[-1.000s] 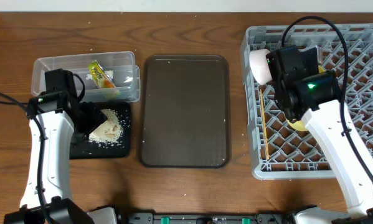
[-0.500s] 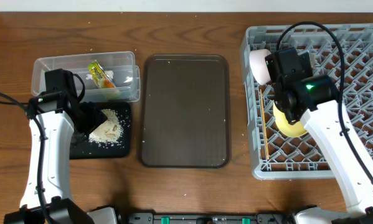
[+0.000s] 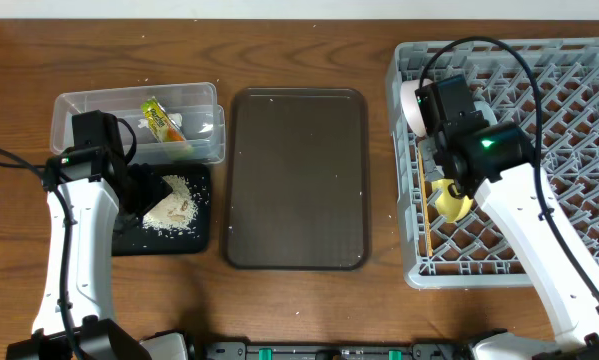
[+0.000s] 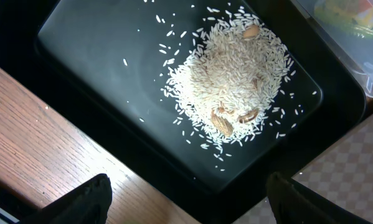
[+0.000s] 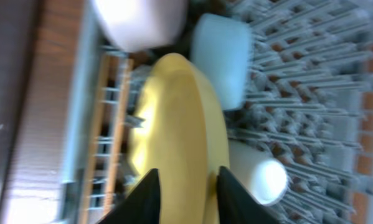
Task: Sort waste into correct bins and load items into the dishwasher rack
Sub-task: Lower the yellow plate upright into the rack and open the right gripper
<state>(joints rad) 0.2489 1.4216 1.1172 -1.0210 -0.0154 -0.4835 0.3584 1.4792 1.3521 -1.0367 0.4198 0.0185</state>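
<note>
My right gripper (image 5: 187,194) is opening to let go of the round yellow plate (image 5: 174,118), on edge in the left part of the grey dishwasher rack (image 3: 579,150). In the rack lie a white bowl (image 5: 139,22), a light blue bowl (image 5: 220,56), a small white cup (image 5: 267,180) and the chopsticks (image 3: 422,200). The plate also shows in the overhead view (image 3: 451,198). My left gripper (image 4: 189,208) is open and empty above the near corner of the black tray (image 4: 99,68), which holds the heap of rice scraps (image 4: 230,87). The snack wrapper (image 3: 162,120) lies in the clear tub (image 3: 79,105).
The large dark brown serving tray (image 3: 297,180) lies between the two bins and the rack, with a few rice grains on it. Bare wooden table (image 3: 299,40) runs along the back and front edges.
My right arm has moved left across the rack with the yellow plate, towards the white bowl and the chopsticks. The left arm has not moved.
</note>
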